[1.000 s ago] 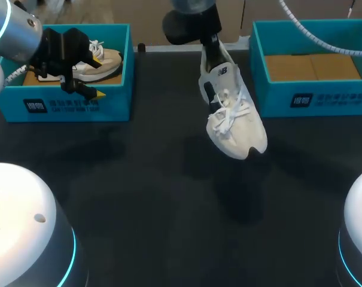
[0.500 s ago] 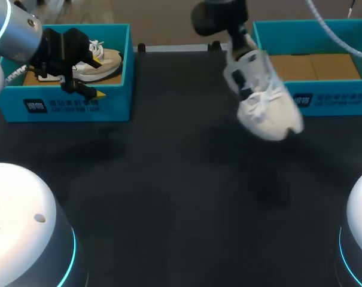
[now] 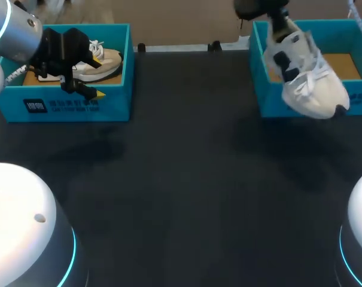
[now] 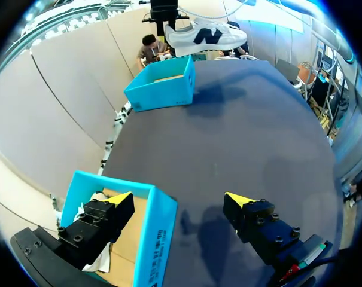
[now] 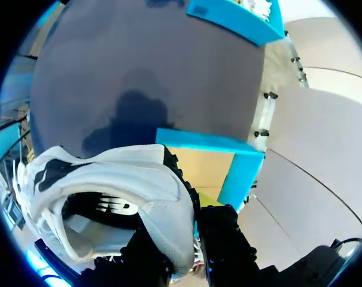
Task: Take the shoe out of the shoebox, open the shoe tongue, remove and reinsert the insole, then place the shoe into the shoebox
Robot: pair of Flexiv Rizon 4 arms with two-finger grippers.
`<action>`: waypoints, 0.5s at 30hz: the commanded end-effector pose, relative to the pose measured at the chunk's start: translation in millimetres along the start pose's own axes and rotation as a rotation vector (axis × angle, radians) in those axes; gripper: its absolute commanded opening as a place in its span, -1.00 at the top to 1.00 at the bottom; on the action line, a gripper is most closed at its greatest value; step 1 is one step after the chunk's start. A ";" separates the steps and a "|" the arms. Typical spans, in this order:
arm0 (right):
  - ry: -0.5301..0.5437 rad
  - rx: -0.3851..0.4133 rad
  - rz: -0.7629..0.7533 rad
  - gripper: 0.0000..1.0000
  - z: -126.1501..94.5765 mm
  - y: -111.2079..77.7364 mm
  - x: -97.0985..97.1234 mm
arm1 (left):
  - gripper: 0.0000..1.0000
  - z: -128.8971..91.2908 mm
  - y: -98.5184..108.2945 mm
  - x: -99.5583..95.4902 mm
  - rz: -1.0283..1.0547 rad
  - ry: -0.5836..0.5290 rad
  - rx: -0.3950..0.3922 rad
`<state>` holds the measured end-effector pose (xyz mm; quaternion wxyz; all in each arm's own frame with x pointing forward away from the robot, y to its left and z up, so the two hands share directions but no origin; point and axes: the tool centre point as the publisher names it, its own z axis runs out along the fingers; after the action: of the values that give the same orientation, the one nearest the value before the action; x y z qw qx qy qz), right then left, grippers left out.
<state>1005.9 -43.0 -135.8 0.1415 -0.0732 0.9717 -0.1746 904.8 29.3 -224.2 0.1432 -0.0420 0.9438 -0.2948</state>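
Up over the front wall of the right shoebox (image 3: 270, 98), the white shoe (image 3: 306, 84) is hanging in the air with its toe tilting down toward the desk (image 3: 181, 179). The right gripper (image 5: 189, 233) is pinching its heel collar from both sides, its fingertips mostly hidden behind the padding. Two shoes and two teal shoeboxes are showing: the second shoe (image 3: 106, 60) is lying in the left shoebox (image 3: 79, 104), half covered by the left gripper (image 4: 179, 198), whose fingers (image 4: 261, 224) are standing wide apart astride the box wall, gripping nothing.
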 end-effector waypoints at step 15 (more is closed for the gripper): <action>0.050 -0.041 0.034 1.00 23.6 -70.0 -14.1 | -1.00 -0.5 -0.5 0.8 0.000 -0.001 -0.004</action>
<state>1029.8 -112.9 -130.2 0.1225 -0.0547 0.9789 -0.1540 904.8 29.1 -224.2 0.1431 -0.0418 0.9439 -0.2948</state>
